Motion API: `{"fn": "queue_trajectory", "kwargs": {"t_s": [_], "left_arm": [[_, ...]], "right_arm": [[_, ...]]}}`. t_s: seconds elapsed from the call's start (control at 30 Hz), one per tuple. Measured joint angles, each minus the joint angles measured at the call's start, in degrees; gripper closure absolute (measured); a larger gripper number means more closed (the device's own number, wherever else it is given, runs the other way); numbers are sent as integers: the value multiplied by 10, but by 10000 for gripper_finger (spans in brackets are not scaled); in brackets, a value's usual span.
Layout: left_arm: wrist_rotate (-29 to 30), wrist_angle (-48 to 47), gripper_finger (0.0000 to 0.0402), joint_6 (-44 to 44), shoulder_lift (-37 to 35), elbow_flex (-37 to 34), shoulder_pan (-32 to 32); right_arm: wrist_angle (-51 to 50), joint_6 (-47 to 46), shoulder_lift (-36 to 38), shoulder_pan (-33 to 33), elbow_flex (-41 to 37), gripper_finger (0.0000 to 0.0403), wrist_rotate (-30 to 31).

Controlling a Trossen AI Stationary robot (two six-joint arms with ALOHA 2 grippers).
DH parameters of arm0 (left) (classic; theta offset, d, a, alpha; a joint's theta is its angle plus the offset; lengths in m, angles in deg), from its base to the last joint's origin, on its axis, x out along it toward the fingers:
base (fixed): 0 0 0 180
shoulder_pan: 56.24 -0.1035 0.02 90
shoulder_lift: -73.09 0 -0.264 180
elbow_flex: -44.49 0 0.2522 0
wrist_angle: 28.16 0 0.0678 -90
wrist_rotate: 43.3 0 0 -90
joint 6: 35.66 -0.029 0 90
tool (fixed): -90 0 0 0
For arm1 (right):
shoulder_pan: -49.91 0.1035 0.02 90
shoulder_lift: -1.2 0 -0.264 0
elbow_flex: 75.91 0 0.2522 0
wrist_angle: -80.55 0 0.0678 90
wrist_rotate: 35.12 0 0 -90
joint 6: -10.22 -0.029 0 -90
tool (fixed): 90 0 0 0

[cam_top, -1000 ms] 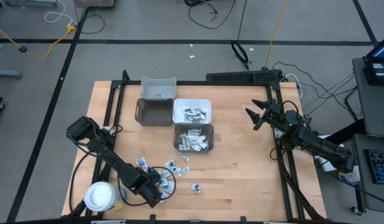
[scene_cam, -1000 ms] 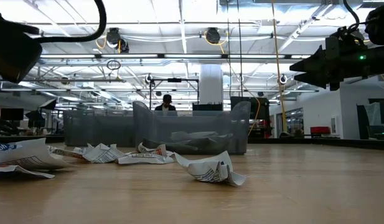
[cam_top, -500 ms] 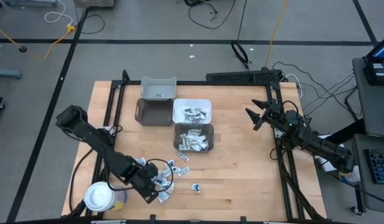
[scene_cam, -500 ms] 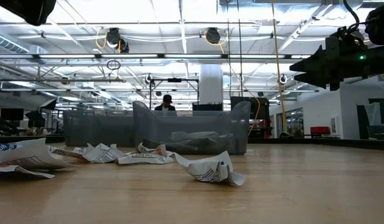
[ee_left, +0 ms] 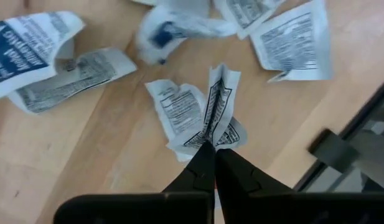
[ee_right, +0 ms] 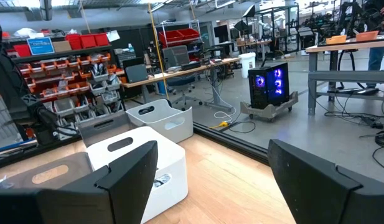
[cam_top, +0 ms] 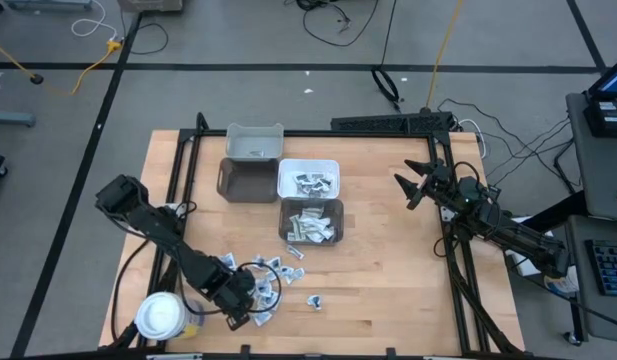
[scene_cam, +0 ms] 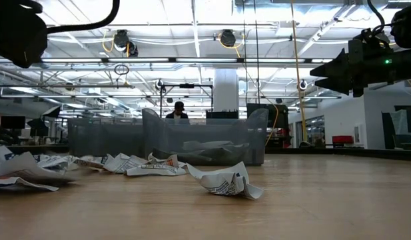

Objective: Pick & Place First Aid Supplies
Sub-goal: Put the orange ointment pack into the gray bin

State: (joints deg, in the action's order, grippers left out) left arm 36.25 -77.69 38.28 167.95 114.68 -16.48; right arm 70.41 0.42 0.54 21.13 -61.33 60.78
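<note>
Packet (ee_left: 201, 118) is pinched in the left gripper (ee_left: 210, 152) near the desk's front edge; right gripper (cam_top: 408, 186) hangs open.

In the low view, packets (scene_cam: 18, 170) are cut off at the picture's edge.

On my overhead feed I see three bins in a cluster on the wooden table (cam_top: 388, 270) — a dark grey bin (cam_top: 246, 180), a white bin (cam_top: 308, 178) touching it, and a second grey bin (cam_top: 310, 221) just below the white one. A pale grey tub (cam_top: 254, 141) sits at the table's far edge. A white-lidded jar (cam_top: 160, 316) stands at the near left corner. Far beyond the bins — a person (scene_cam: 179, 111).
</note>
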Motion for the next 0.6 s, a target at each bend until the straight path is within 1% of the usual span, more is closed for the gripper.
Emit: {"fn": "queue_trajectory", "kwargs": {"t_s": [0.2,0.4,0.47,0.53,0.6], "left_arm": [[-33,11,398,-8,0,0,-3],[-30,30,399,-18,0,0,-4],[-16,29,399,-16,0,0,-4],[-5,32,398,-7,0,-7,-3],[-12,31,396,7,1,-16,-6]], "right_arm": [[0,0,0,0,0,105,0],[0,0,0,0,0,105,0],[0,0,0,0,0,105,0],[0,0,0,0,0,105,0],[0,0,0,0,0,105,0]]}}
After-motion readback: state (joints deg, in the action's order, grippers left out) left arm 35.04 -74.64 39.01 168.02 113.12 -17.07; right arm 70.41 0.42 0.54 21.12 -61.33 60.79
